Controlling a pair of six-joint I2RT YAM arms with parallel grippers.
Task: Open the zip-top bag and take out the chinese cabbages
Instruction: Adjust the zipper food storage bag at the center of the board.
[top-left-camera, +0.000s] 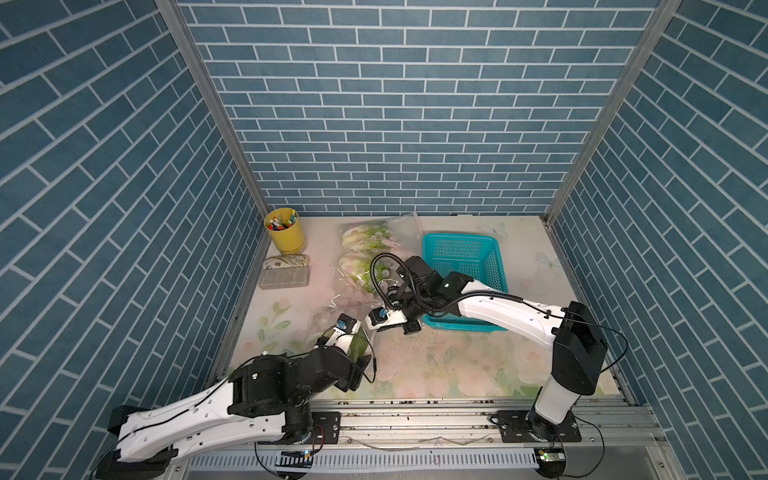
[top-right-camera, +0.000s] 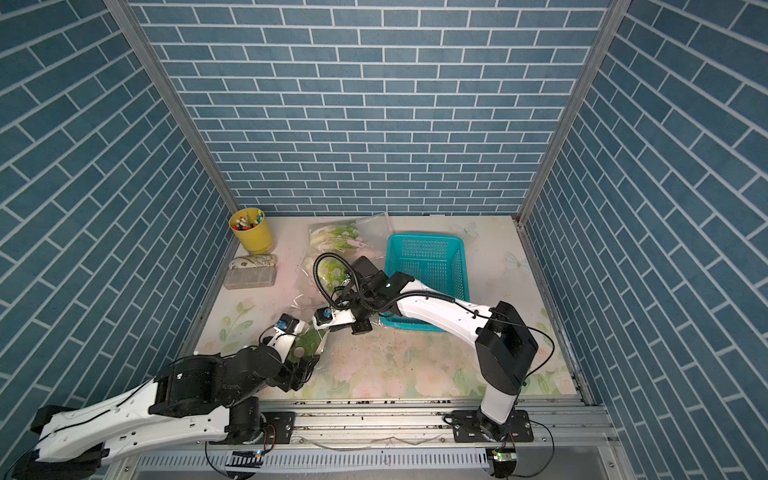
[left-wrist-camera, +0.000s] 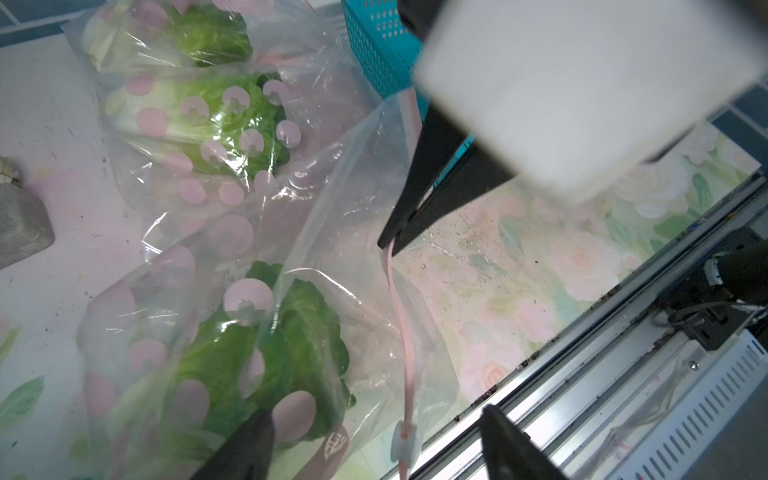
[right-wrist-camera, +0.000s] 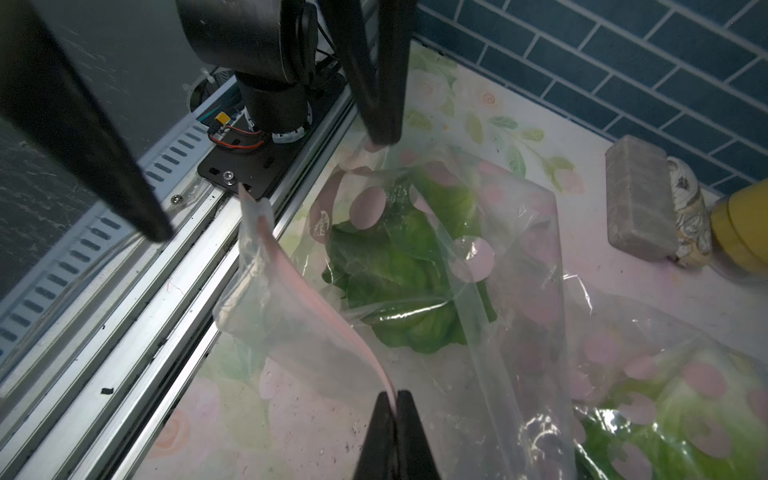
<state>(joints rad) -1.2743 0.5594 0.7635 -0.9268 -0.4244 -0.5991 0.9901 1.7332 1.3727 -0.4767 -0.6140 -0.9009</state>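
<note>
The zip-top bag (top-left-camera: 360, 266) is clear plastic with pink dots and lies left of the basket, its mouth toward the basket. The chinese cabbages show inside it: two at the far end (left-wrist-camera: 178, 37) (left-wrist-camera: 208, 120) and one near the front (left-wrist-camera: 270, 345). My right gripper (right-wrist-camera: 395, 395) is shut on the bag's pink zip strip (right-wrist-camera: 332, 320) and holds that edge up. My left gripper (left-wrist-camera: 376, 413) is open, one finger on each side of the strip's white slider (left-wrist-camera: 405, 440), touching nothing. The bag's mouth is still zipped shut between the two grippers.
A teal basket (top-left-camera: 494, 266) stands right of the bag, under the right arm. At the back left stand a yellow cup of pens (top-left-camera: 284, 237), a patterned case (top-left-camera: 286, 262) and a grey block (top-left-camera: 284, 277). The metal rail (top-left-camera: 415, 419) runs along the front.
</note>
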